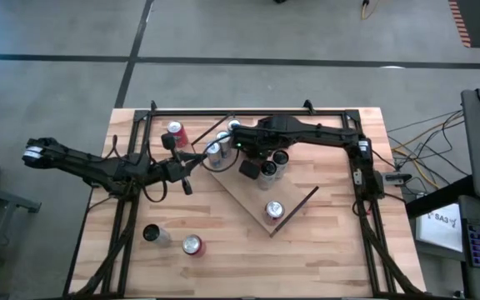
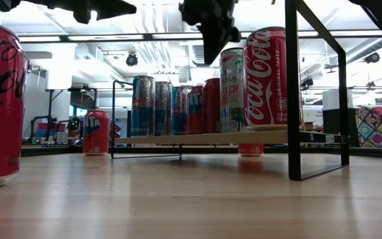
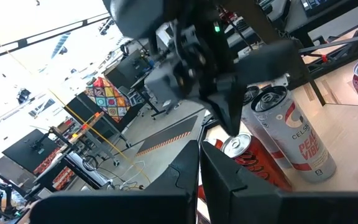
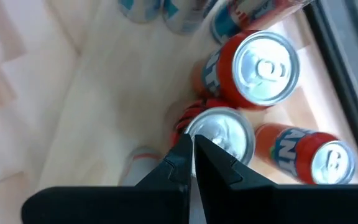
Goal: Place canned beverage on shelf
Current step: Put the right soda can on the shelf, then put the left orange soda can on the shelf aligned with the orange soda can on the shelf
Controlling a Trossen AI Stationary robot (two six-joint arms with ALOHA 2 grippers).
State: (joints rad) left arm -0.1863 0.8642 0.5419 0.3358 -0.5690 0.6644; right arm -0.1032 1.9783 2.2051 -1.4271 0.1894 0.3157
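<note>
The shelf (image 1: 248, 202) is a light-wood board lying aslant at the table's middle; in the low view the shelf (image 2: 178, 139) bears a row of upright cans. Among them are a red Coca-Cola can (image 2: 265, 78), a Celsius can (image 3: 294, 134) and an orange Fanta can (image 4: 260, 68). My right gripper (image 1: 248, 169) hangs shut just above a red, silver-topped can (image 4: 222, 134) on the shelf, fingers slanting down, touching nothing. My left gripper (image 1: 187, 184) stays shut and empty, level, left of the shelf.
A red can (image 1: 176, 132) stands on the table at the far left of the shelf. Two more cans (image 1: 155, 235) (image 1: 192, 244) stand near the front left. A lone can (image 1: 273, 210) stands at the shelf's near end. A black upright frame (image 2: 290, 86) rises beside the shelf.
</note>
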